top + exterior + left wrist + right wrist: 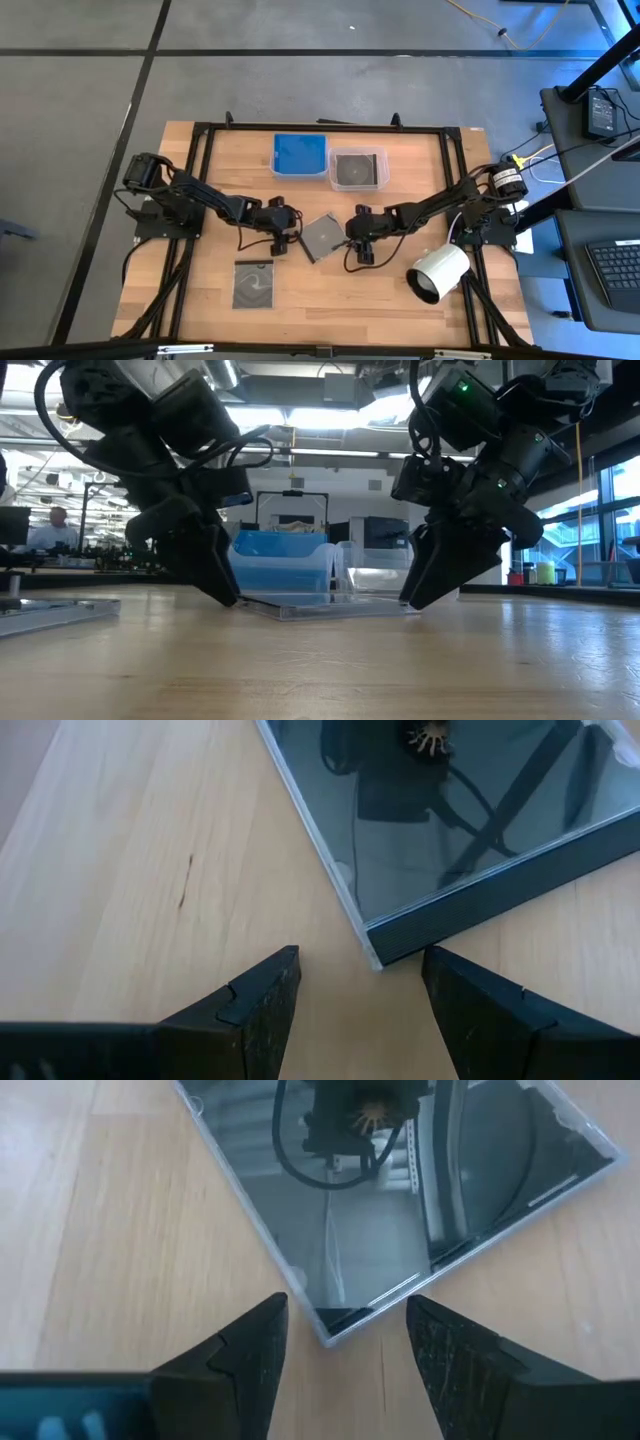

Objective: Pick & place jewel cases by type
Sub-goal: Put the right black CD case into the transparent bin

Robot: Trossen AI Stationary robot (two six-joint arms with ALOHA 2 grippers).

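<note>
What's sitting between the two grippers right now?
A dark jewel case, lying flat and turned diamond-wise, between the left gripper and right gripper. The high view shows it; each wrist view shows a corner just ahead of open jaws.

Case (322, 237) between left tool (287, 238) and right tool (357, 240)

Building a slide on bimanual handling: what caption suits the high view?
Left gripper and right gripper, both open, flank a tilted dark jewel case on the wooden table.

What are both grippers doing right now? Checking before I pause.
Left gripper: open, at a corner of the grey jewel case.
Right gripper: open, at its opposite corner.
</note>
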